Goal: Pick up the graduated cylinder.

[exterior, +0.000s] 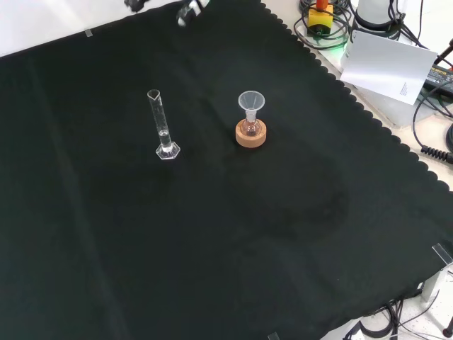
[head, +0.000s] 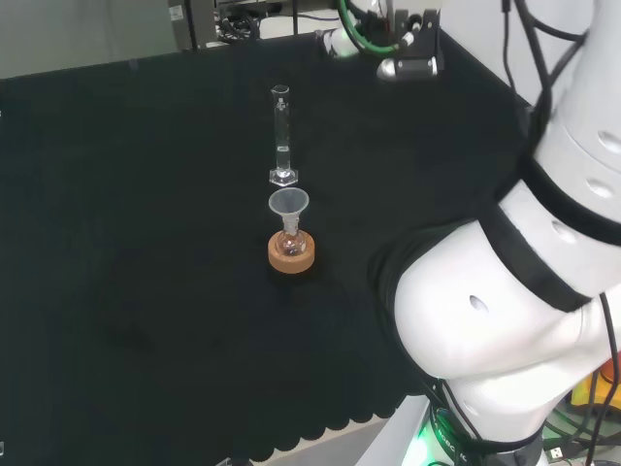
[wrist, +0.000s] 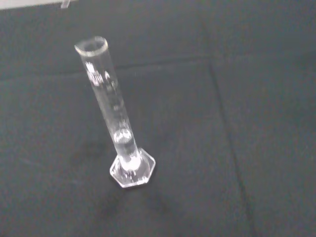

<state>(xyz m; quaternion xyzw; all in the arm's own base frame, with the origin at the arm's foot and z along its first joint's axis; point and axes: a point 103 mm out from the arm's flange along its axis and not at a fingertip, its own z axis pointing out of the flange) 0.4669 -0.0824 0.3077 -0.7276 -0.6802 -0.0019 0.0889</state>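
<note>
Clear glass graduated cylinder [head: 281,136] w/ hexagonal foot stands upright on black cloth [head: 116,243], just beside a funnel-topped flask [exterior: 250,113] on cork ring [exterior: 250,136]. Some liquid low in the tube. Hand [head: 408,44] near cloth's far edge in head view, well apart; can't tell finger state.

The head view looks from behind and above the arm [head: 524,291] over the black cloth [head: 146,291]. The front view looks down from the side. Both share the glass cylinder [head: 281,136] and funnel [head: 288,204]; the wrist view sees the cylinder close up
</note>
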